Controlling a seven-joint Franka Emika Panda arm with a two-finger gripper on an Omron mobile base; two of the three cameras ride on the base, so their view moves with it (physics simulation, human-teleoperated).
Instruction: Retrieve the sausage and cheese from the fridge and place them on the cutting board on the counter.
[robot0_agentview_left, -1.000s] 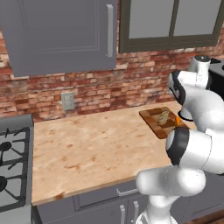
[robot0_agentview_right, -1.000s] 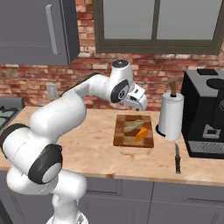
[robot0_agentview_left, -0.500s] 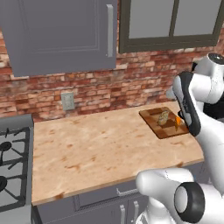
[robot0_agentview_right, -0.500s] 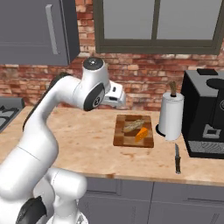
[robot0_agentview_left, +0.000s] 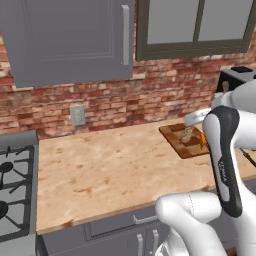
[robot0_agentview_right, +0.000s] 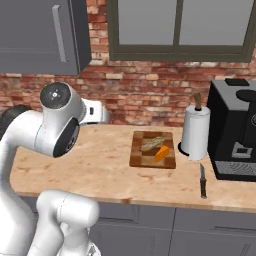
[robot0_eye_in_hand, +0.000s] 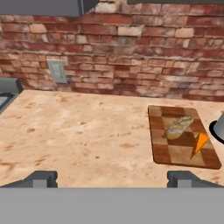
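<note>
The pale, speckled sausage and orange cheese wedge are seen on the chequered brown wooden cutting board, on the beige mottled stone counter; the gripper is spread wide, empty.

A: From where do your two base views look?
B: From behind the arm, left and right, down across the bench toward the brick wall.
A: And your hand view?
B: Nearer and lower, facing that wall. All three share the cutting board.
</note>
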